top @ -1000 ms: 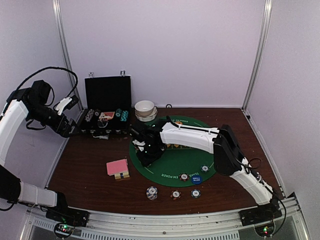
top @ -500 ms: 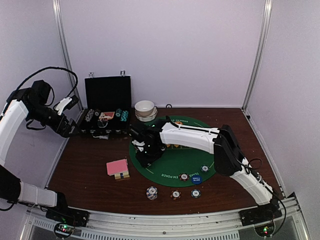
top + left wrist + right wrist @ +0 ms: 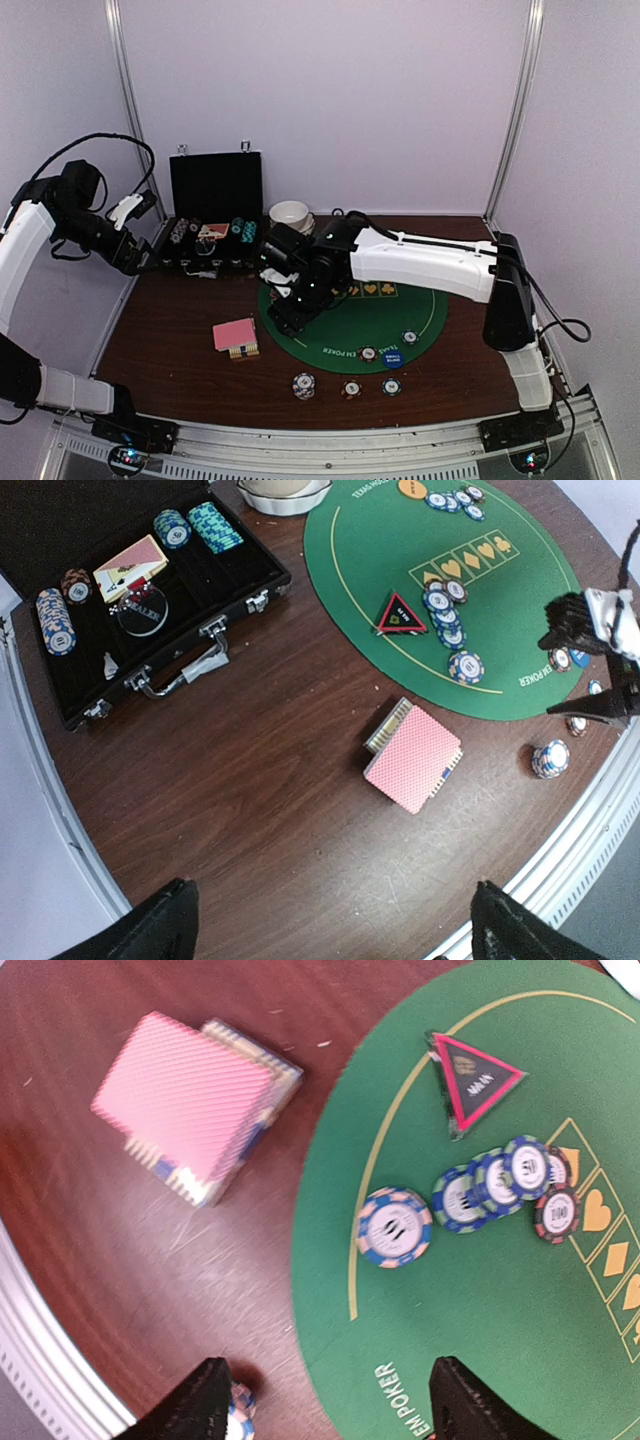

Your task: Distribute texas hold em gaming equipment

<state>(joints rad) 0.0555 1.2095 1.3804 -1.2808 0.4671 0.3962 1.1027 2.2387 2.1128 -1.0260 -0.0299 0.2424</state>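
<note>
At the 9 o'clock edge of the mat (image 3: 375,325), the right gripper (image 3: 330,1395) is held above the felt with its jaws spread and nothing gripped. In its wrist view a short chip stack (image 3: 395,1227) is seen on the green. A fanned row of chips (image 3: 495,1185) is laid just beside the stack at its 2 o'clock, and the red triangle token (image 3: 472,1082) is placed further out at 1 o'clock. The card deck (image 3: 185,1100), pink backs up, is lying off the mat on the bare table, at the mat's 8 o'clock in the top view. The blue disc (image 3: 392,359) is set at the mat's 5 o'clock rim. Three chip stacks (image 3: 351,389) are lined up on the table just past that rim. The left gripper (image 3: 330,900) is raised at 9 o'clock of the open black case (image 3: 200,580), its jaws wide and empty.
</note>
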